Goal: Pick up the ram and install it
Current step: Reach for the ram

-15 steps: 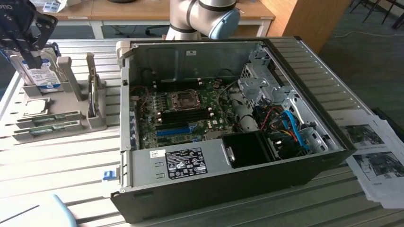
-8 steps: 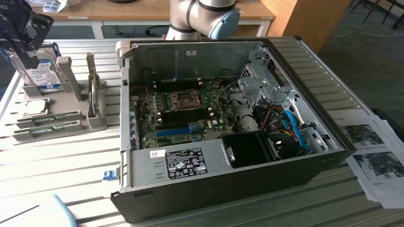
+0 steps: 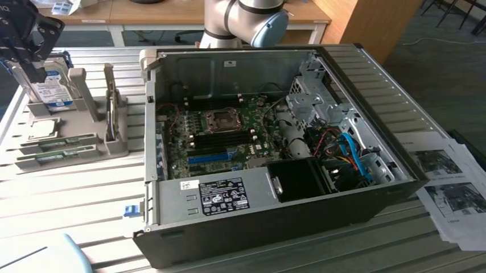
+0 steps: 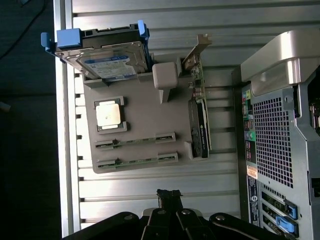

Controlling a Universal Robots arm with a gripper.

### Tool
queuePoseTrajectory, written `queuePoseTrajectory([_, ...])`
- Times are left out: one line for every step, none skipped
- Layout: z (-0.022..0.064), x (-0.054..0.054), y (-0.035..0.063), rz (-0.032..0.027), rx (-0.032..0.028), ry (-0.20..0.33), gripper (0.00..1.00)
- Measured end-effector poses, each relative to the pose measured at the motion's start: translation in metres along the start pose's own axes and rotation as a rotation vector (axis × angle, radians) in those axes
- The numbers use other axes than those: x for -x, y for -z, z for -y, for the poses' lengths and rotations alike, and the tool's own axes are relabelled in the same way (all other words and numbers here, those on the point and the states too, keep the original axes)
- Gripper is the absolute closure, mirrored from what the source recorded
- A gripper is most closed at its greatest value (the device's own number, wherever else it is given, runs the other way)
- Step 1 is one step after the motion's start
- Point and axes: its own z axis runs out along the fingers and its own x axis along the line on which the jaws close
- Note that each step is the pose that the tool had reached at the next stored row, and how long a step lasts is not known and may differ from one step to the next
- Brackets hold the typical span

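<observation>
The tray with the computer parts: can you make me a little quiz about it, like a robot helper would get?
1. True or false: the gripper is inside the computer case.
2. Pick one: what stands at the end of the gray holder, in a frame with blue clips? A) the hard drive B) a keyboard C) a fan
3. Count: how many ram sticks lie in the holder?

Key: 1 false, it is outside the case, by the holder. 2 A. 3 two, side by side in their slots.
</observation>
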Motion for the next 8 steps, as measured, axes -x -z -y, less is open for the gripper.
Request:
queuePoseTrajectory([-0.0001, -0.0001, -0.0001, 0.0001, 0.0001, 0.000, 0.91])
queuePoseTrajectory([-0.0004, -0.0004, -0.0002, 0.0001, 0.0001, 0.000, 0.91])
queuePoseTrajectory([-0.0010, -0.0005, -0.0002, 0.0000, 0.0000, 0.000, 0.91])
queuePoseTrajectory([-0.0017, -0.0007, -0.0003, 0.0000, 0.0000, 0.000, 0.91])
queuePoseTrajectory([-0.0029, -0.0010, -0.0005, 0.0000, 0.0000, 0.000, 0.91])
queuePoseTrajectory([-0.0042, -0.0014, -0.0006, 0.0000, -0.0001, 0.000, 0.91])
queuePoseTrajectory([-0.0055, -0.0018, -0.0009, 0.0000, 0.0000, 0.000, 0.91])
queuePoseTrajectory([-0.0071, -0.0022, -0.0011, 0.0001, 0.0001, 0.000, 0.91])
